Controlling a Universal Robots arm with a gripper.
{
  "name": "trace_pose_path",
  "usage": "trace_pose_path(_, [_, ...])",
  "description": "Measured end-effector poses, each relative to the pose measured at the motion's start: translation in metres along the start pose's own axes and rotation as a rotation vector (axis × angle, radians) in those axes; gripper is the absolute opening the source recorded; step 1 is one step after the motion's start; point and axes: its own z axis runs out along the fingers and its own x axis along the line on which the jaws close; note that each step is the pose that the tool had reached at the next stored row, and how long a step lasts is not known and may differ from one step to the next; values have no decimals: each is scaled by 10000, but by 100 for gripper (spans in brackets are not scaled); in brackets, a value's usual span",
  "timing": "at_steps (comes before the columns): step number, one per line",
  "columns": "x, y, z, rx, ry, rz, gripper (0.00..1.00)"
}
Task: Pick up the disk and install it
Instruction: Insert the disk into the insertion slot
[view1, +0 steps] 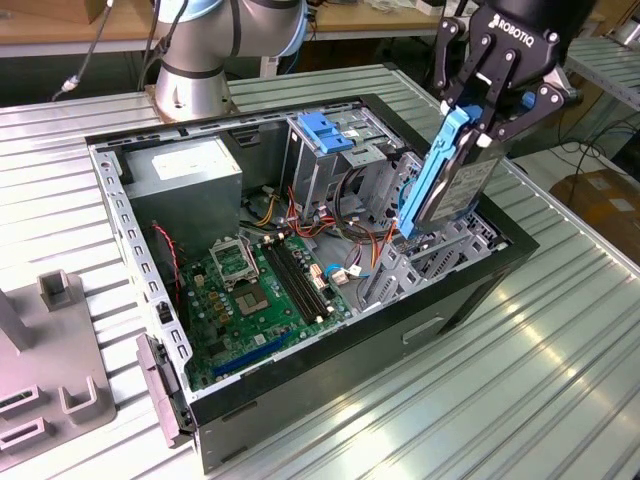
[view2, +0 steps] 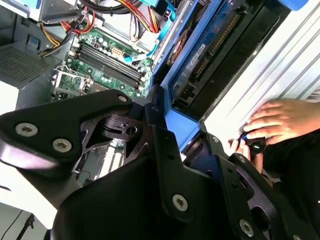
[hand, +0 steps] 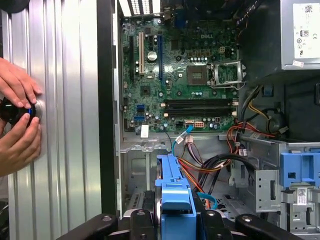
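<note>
Disk (view1: 460, 190), one, in claw (view1: 476, 120)

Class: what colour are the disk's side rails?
Blue rails on the disk, best in exterior view.

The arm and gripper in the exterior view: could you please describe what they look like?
The arm has rounded silver-grey joints with a light blue cap. The gripper is black, with white lettering on its body and jointed link fingers.
</note>
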Motion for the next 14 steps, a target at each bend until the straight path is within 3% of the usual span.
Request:
trace_pose_path(5, [48,-10,85,-2,0,77,37])
trace_pose_path(14, [69,-17,143,-2,2,85,37])
